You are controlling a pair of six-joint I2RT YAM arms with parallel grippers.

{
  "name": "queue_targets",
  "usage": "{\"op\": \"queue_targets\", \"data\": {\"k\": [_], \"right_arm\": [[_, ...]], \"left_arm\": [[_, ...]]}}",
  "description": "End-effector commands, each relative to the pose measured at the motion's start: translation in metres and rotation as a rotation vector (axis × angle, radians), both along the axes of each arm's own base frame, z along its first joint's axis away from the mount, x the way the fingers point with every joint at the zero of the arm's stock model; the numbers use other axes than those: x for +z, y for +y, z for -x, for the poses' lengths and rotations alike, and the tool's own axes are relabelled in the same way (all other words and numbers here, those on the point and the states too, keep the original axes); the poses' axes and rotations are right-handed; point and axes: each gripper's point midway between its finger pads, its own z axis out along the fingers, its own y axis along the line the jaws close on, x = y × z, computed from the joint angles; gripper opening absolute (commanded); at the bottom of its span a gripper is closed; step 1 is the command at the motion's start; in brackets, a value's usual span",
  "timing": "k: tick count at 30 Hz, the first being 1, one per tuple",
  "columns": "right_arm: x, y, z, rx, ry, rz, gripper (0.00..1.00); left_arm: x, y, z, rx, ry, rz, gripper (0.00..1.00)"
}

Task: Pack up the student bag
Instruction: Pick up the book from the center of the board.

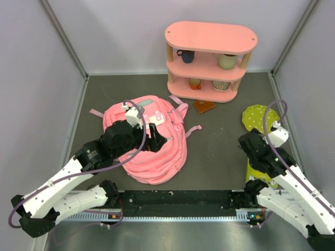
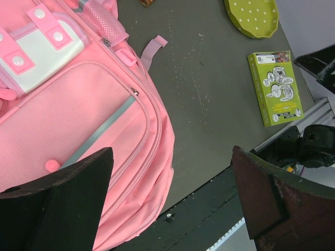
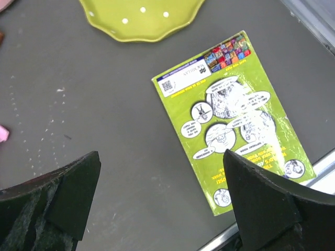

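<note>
At the near table edge, both arms reach out over the dark grey table top (image 1: 214, 141). On the left, the left gripper (image 1: 155, 137) hangs above the large soft pink fabric student bag (image 1: 152, 164), which lies flat left of centre with its straps towards the far wall. Its jaws are spread wide and hold nothing. On the right, the right gripper (image 1: 251, 144) is poised over the thin lime-green printed booklet (image 3: 235, 120), likewise wide apart and empty. Beyond the booklet lies the lime-green scalloped plate with white dots (image 1: 259, 117). Farthest back stands the rigid pink three-tier shelf (image 1: 209, 36), holding cups and bowls, with a small flat brown object (image 1: 203, 106) at its foot.

Step in hand, as judged: neither gripper carries anything, so an item is yet to be fetched, and the booklet is the likeliest candidate. The next move calls for the right jaws to descend and catch an edge of the flat booklet, which offers little to grip. The bag also needs an opening, and none shows in any view.

Comparison of views: the top view hides most of the booklet under the right arm, while the right wrist view shows its whole cartoon-printed cover. The left wrist view shows the closed zip on the bag's front pocket (image 2: 99, 130) and the pale patch with pink studs (image 2: 39, 47)
</note>
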Motion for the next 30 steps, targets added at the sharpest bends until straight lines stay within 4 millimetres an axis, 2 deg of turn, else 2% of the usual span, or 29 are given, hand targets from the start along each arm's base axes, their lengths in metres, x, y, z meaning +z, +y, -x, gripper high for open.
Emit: {"op": "queue_targets", "data": {"k": [1, 3, 6, 7, 8, 9, 10, 14, 17, 18, 22, 27, 30], "right_arm": [[-0.013, 0.001, -0.031, 0.05, 0.048, -0.093, 0.99], [-0.023, -0.014, -0.034, 0.015, 0.061, -0.135, 0.99], [-0.018, -0.052, -0.034, -0.156, 0.031, -0.178, 0.99], [-0.022, -0.052, -0.033, -0.169, 0.056, -0.238, 0.99], [-0.021, -0.065, -0.03, -0.233, 0.047, -0.267, 0.99], [-0.024, -0.07, -0.03, -0.264, 0.046, -0.292, 0.99], [-0.027, -0.07, -0.033, -0.264, 0.045, -0.325, 0.99], [-0.061, -0.107, -0.028, -0.425, 0.163, -0.323, 0.99], [-0.069, -0.122, -0.028, -0.463, 0.164, -0.313, 0.99], [-0.075, -0.129, -0.023, -0.499, 0.166, -0.282, 0.99], [-0.068, -0.145, -0.021, -0.507, 0.118, -0.173, 0.99], [-0.081, -0.152, -0.011, -0.56, 0.13, -0.136, 0.99], [-0.09, -0.145, -0.015, -0.541, 0.123, -0.18, 0.99]], "left_arm": [[0.024, -0.005, -0.003, -0.01, -0.053, 0.065, 0.98], [0.025, -0.003, -0.001, -0.008, -0.057, 0.069, 0.98], [0.025, -0.002, 0.0, -0.02, -0.069, 0.053, 0.98], [0.026, -0.002, 0.0, -0.029, -0.072, 0.047, 0.98], [0.023, -0.002, 0.0, -0.035, -0.07, 0.024, 0.99], [0.022, -0.001, 0.0, -0.036, -0.069, 0.014, 0.98], [0.023, 0.0, -0.001, -0.034, -0.073, 0.008, 0.98], [0.022, -0.003, -0.001, -0.044, -0.078, 0.007, 0.98], [0.02, -0.007, -0.001, -0.06, -0.076, 0.013, 0.98], [0.018, -0.007, -0.002, -0.06, -0.076, 0.013, 0.98], [0.013, -0.012, -0.003, -0.071, -0.065, 0.005, 0.98], [0.011, -0.02, -0.005, -0.088, -0.057, 0.013, 0.98], [0.011, -0.024, -0.003, -0.108, -0.047, 0.025, 0.98]]}}
